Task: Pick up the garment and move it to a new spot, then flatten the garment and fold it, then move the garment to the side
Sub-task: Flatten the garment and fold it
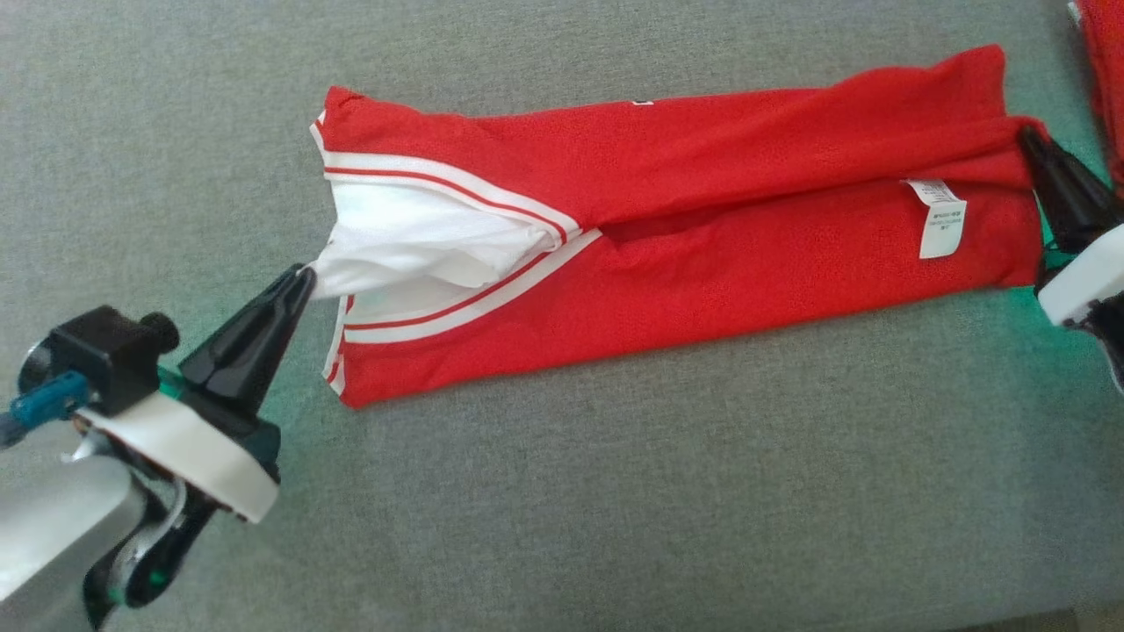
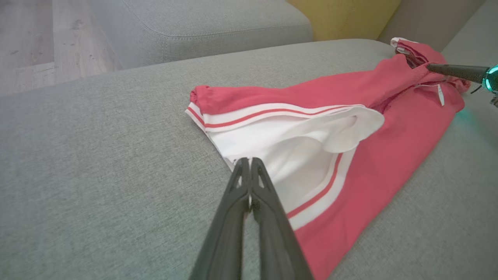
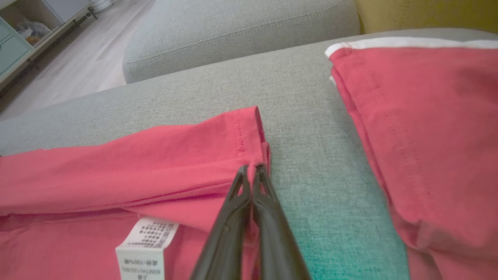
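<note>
The red garment lies as a long strip across the frame's middle on the grey sofa cushion, left claw clamped on its white end, right claw pinching its hem, likely to pull it taut for folding.

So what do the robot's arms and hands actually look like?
The left hand and right hand each have two long black fingers tapering to a point, on a white collar with a teal-green light. The left forearm is silver-grey, with a black box and blue connector.
</note>
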Motion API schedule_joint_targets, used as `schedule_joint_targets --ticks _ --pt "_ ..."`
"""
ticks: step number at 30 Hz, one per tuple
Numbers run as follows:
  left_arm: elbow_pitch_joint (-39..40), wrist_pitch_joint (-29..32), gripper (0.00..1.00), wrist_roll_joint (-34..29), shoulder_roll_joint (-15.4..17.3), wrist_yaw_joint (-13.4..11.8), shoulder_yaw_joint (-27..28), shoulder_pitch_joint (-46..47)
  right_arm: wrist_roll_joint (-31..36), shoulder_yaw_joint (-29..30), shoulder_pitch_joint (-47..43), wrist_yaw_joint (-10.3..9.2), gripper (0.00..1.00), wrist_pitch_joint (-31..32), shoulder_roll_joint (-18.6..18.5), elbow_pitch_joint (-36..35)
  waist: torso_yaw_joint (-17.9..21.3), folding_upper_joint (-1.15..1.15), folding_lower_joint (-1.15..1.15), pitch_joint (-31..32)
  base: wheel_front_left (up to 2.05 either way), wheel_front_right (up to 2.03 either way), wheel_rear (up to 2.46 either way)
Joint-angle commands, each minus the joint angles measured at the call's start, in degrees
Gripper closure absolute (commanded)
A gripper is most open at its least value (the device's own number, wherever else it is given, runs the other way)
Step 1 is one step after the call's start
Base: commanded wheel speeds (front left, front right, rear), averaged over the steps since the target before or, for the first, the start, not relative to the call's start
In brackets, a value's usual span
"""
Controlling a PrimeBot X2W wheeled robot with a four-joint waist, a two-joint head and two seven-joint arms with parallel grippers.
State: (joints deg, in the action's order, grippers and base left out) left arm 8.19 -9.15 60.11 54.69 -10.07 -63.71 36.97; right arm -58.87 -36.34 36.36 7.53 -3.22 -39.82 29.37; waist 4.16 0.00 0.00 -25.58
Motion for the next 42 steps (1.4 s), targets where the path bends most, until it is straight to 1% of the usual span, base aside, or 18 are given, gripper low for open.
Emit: schedule_joint_targets --ticks 1,2,3,4,5,6,10,13,15,16,18,21,24,27,30,33,37,42 --pt "0.25 -1.08 1.0 0.03 1.31 -0.57 2.18 -0.04 0.64 1.12 -2.54 -0.04 1.0 0.26 -1.05 -1.26 0.02 0.0 0.0 0.05 0.0 0.0 0.0" --pt "-0.16 -1.45 0.95 -0.05 0.73 -0.65 2.07 -0.26 0.87 1.58 -2.89 -0.04 1.0 0.32 -0.79 -1.33 0.03 0.0 0.0 0.12 0.0 0.0 0.0" --pt "-0.69 -1.83 0.93 -0.13 0.14 -0.74 1.96 -0.53 1.14 1.98 -3.26 -0.04 0.98 0.38 -0.5 -1.38 0.08 0.0 0.0 0.26 0.0 0.0 0.0" --pt "-1.25 -2.22 0.71 -0.25 -0.51 -0.85 1.84 -0.81 1.4 2.4 -3.61 -0.04 0.73 0.42 -0.19 -1.38 0.12 0.0 0.0 0.45 0.0 0.0 0.0" --pt "-1.81 -2.77 0.3 -0.32 -1.29 -1.18 1.94 -1.11 1.64 2.88 -3.98 -0.04 0.44 0.38 0.15 -1.3 0.14 0.0 0.0 0.66 0.0 0.0 0.0" --pt "-2.34 -3.34 0.0 -0.43 -2.15 -1.51 2.11 -1.42 1.93 3.48 -4.34 -0.04 0.0 0.19 0.5 -1.13 0.15 0.0 0.0 0.85 0.0 0.0 0.0" --pt "-4.62 -4.96 0.0 -1.51 -5.68 -3.4 2.89 -3.11 3.81 6.24 -5.89 -0.04 0.0 -3.12 2.34 -0.86 0.13 0.0 0.0 2.32 0.0 0.0 0.0" --pt "-6.54 -5.7 0.0 -3.71 -9.17 -7.18 5.4 -5.34 5.12 9.16 -8.55 -0.04 0.0 -7.2 4.38 -0.42 -0.17 0.0 0.0 4.01 0.0 0.0 0.0" --pt "-6.66 -5.8 0.0 -6.05 -12.78 -9.96 10.45 -7.88 6.16 11.52 -10.69 -0.04 0.0 -9.53 6.14 -0.61 -0.39 0.0 0.0 5.01 0.0 0.0 0.0" --pt "-6.66 -5.8 0.0 -6.05 -12.78 -9.96 10.45 -7.88 6.16 11.52 -10.69 -0.04 0.0 -9.53 6.14 -0.61 -0.39 0.0 0.0 5.01 0.0 0.0 0.0" --pt "-6.53 -5.82 0.0 -10.17 -16.32 -12.14 15.94 -11.56 7.44 14.22 -12.76 -0.04 0.0 -10.92 8.18 -1.09 -0.65 0.0 0.0 6.03 0.0 0.0 0.0" --pt "-5.5 -5.83 0.0 -16.91 -22.6 -14.14 25.03 -17.73 10.91 18.12 -16.45 -0.04 0.0 -11.63 11.29 -1.82 -1.4 0.0 0.0 7.67 0.0 0.0 0.0" --pt "-4.6 -5.84 0.0 -23.94 -28.41 -13.67 31.79 -23.33 14.24 22.57 -19.32 -0.04 0.0 -11.73 14.87 -2.66 -2.31 0.0 0.0 8.99 0.0 0.0 0.0" --pt "-3.53 -5.84 0.0 -30.7 -33.73 -12.13 36.39 -27.41 17.26 26.1 -21.06 -0.04 0.0 -11.75 17.51 -2.94 -3.45 0.0 0.0 9.83 0.0 0.0 0.0" --pt "-2.91 -5.84 0.0 -36.56 -38.31 -10.41 39.25 -30.2 19.57 29.94 -20.71 -0.04 0.0 -11.76 19.05 -1.22 -4.87 0.0 0.0 10.01 0.0 0.0 0.0" --pt "-2.81 -5.84 0.0 -40.56 -42.28 -8.05 40.99 -32.01 20.79 32.82 -18.71 -0.04 0.0 -11.32 19.85 1.81 -6.29 0.0 0.0 9.73 0.0 0.0 0.0" --pt "-3.49 -5.85 0.0 -43.85 -46.29 -4.3 42.67 -33.26 21.59 35.66 -15.05 -0.04 0.0 -8.72 20.6 6.27 -7.63 0.0 0.0 9.3 0.0 0.0 0.0" --pt "-4.43 -5.85 0.0 -46.74 -48.89 -0.38 44.98 -33.33 22.76 37.78 -10.95 -0.04 0.0 -5.61 20.65 12.39 -8.39 0.0 0.0 8.38 0.0 0.0 0.0"
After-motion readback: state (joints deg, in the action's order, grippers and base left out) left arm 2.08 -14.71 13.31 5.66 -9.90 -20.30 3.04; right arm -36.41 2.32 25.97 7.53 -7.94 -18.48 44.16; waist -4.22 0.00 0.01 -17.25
